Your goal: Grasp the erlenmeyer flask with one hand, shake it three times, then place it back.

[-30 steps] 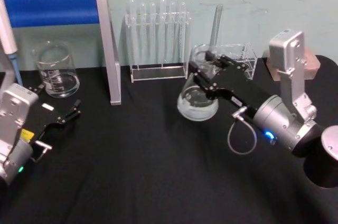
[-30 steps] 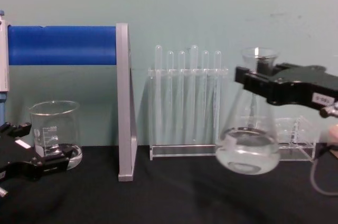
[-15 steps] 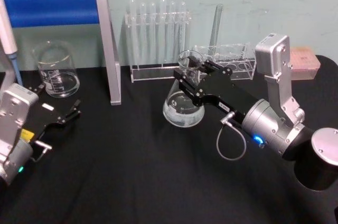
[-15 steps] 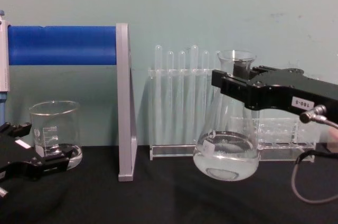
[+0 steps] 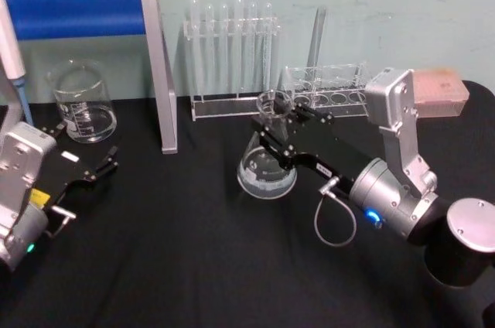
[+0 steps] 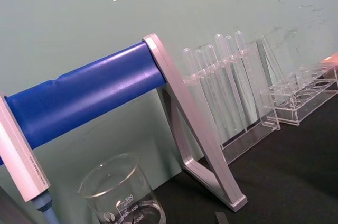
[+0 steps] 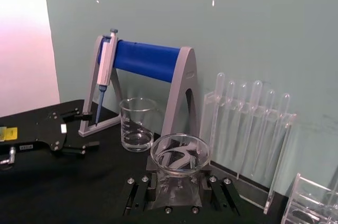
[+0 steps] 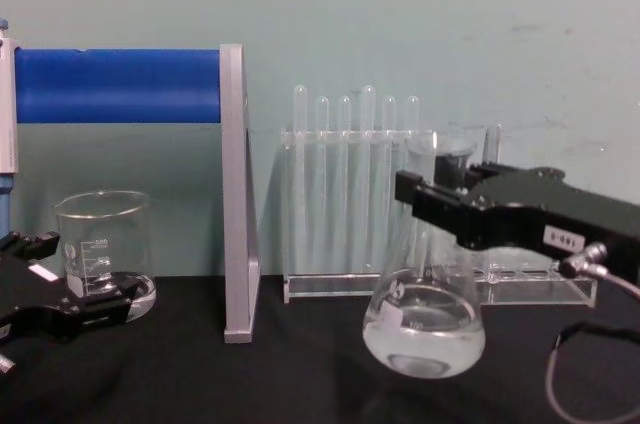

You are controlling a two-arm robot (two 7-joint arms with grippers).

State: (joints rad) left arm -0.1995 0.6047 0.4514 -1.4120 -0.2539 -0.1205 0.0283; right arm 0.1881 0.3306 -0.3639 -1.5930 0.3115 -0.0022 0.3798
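The erlenmeyer flask [image 5: 267, 169] is clear glass with a little liquid in its wide base [image 8: 423, 329]. It hangs slightly tilted, low over the black table [image 5: 193, 251], in front of the test tube rack. Its base does not touch the table. My right gripper [image 5: 272, 121] reaches in from the right and is shut on the flask's neck, just under the flared rim [image 7: 178, 161]. In the chest view the black jaws of the right gripper [image 8: 425, 202] hide the neck. My left gripper [image 5: 93, 186] rests open at the table's left, next to the beaker.
A glass beaker [image 5: 81, 104] stands at the back left under a blue-barred stand [image 5: 85, 11] holding a pipette [image 5: 11, 49]. Behind the flask are a rack of test tubes [image 5: 232, 57] and a low clear rack [image 5: 332, 84]. A pink box [image 5: 441, 88] sits far right.
My right gripper has carried the flask leftward and down, from up in front of the low clear rack to low over the table. The left arm has not moved.
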